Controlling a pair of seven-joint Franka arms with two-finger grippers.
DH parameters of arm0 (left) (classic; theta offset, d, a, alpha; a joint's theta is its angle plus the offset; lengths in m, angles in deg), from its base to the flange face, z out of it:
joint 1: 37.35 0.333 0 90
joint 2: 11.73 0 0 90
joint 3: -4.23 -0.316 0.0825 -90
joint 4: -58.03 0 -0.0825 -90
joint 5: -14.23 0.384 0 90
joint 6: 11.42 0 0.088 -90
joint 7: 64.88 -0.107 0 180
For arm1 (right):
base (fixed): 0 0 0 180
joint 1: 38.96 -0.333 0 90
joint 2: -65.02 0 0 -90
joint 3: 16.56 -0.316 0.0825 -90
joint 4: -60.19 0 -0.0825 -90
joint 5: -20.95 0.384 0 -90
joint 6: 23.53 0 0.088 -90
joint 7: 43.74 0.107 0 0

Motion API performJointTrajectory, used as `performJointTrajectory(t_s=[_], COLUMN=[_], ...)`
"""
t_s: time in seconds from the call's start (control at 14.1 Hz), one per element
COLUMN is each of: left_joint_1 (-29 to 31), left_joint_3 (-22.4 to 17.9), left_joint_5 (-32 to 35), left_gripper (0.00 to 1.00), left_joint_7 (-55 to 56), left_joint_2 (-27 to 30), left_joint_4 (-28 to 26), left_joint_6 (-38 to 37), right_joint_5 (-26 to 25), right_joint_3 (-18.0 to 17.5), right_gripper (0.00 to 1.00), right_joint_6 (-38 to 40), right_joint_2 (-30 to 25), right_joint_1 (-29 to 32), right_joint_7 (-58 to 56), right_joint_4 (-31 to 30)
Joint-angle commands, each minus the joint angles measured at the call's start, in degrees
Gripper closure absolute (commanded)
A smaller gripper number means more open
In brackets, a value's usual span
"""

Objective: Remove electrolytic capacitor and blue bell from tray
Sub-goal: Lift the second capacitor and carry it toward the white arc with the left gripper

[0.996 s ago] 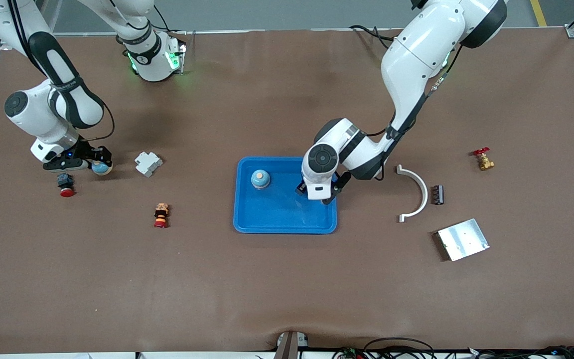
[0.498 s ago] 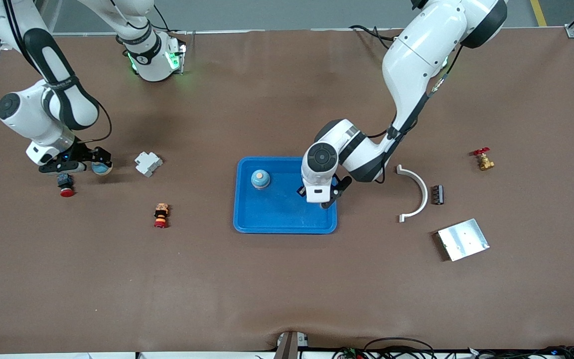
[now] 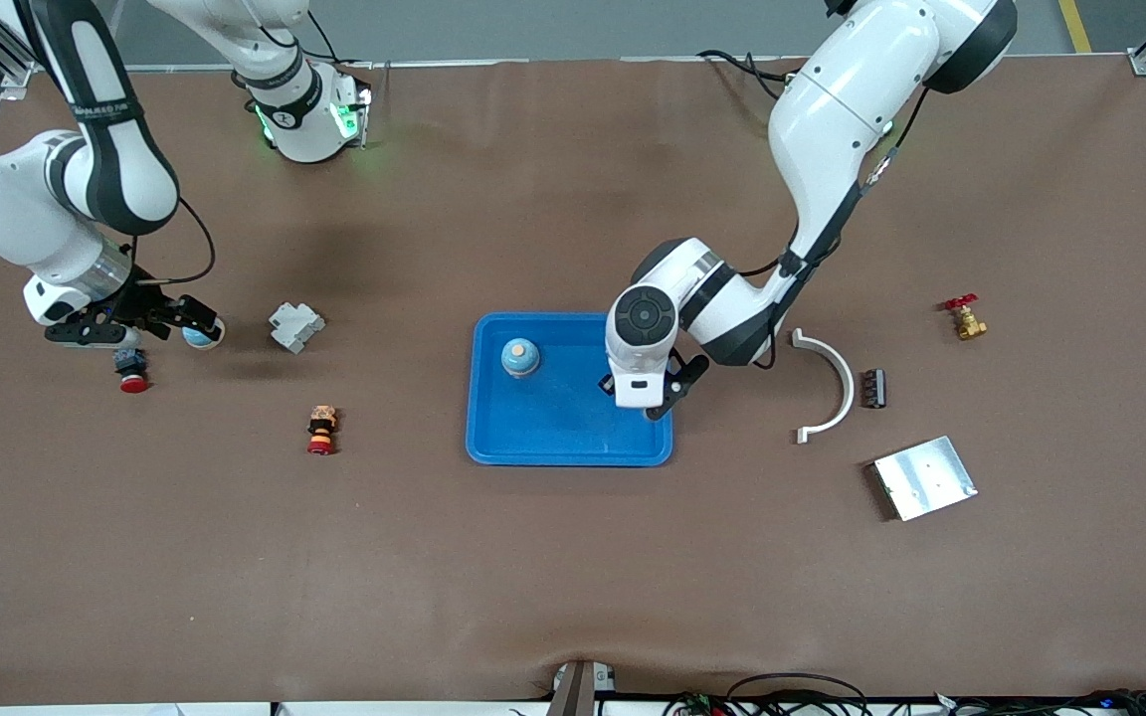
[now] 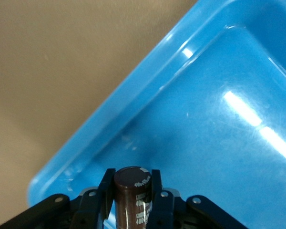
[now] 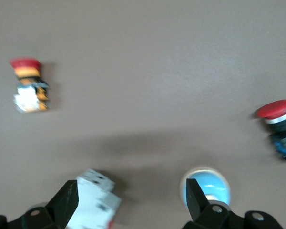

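Note:
My left gripper [image 3: 645, 396] is over the blue tray [image 3: 493, 438], near the corner toward the left arm's end. It is shut on a dark brown capacitor [image 4: 131, 180], held upright just above the tray floor [image 4: 219, 143]. A blue bell with an orange top [image 3: 520, 357] sits in the tray. My right gripper [image 3: 140, 323] is open and empty above the table. A second blue round bell [image 3: 200, 334] lies on the table just beside one of its fingertips [image 5: 194, 198]; it also shows in the right wrist view [image 5: 207, 185].
A white breaker block [image 3: 295, 326], a red push button [image 3: 131, 374] and an orange-and-red stacked button [image 3: 321, 429] lie near my right gripper. A white curved bracket [image 3: 832, 388], small black part [image 3: 872, 388], metal plate [image 3: 924, 477] and brass valve [image 3: 965, 318] lie toward the left arm's end.
My right arm has risen and drawn back toward its end of the table, leaving the blue bell on the table. My left gripper shifted slightly over the tray with the capacitor.

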Motion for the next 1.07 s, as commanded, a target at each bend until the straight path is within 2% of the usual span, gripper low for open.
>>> performJointTrajectory(t_s=[0.0, 0.14, 0.28, 0.71, 0.85, 1.0], left_joint_1=[1.03, 3.58, 5.33, 17.80, 20.88, 23.61], left_joint_3=[-0.14, 0.74, 0.74, 0.83, 0.74, 0.83], left_joint_5=[0.72, 0.19, 0.19, 0.10, 0.19, 0.46], left_gripper=[1.00, 1.00, 1.00, 1.00, 1.00, 1.00], left_joint_7=[-9.45, -15.35, -20.62, -43.28, -48.93, -54.54], left_joint_2=[4.95, 7.06, 9.96, 19.37, 19.38, 19.20], left_joint_4=[-0.70, -1.23, -2.98, -9.75, -10.19, -11.24], left_joint_6=[-7.92, -11.80, -12.43, -12.34, -11.91, -9.98], right_joint_5=[1.00, 0.65, 0.65, -0.13, -4.77, -6.38], right_joint_3=[0.19, 0.10, -0.08, -0.25, -0.34, -0.34], right_gripper=[0.00, 0.00, 0.00, 0.00, 0.00, 0.00], right_joint_6=[5.72, 10.39, 12.34, 16.03, 18.48, 21.39], right_joint_2=[-2.27, -2.27, -2.09, -1.56, -0.08, 1.07], right_joint_1=[-4.05, -4.68, -6.08, -9.86, -11.44, -14.33], right_joint_7=[12.77, 18.25, 24.29, 58.74, 61.68, 62.82], right_joint_4=[3.09, 7.04, 10.21, 17.25, 18.65, 20.67])
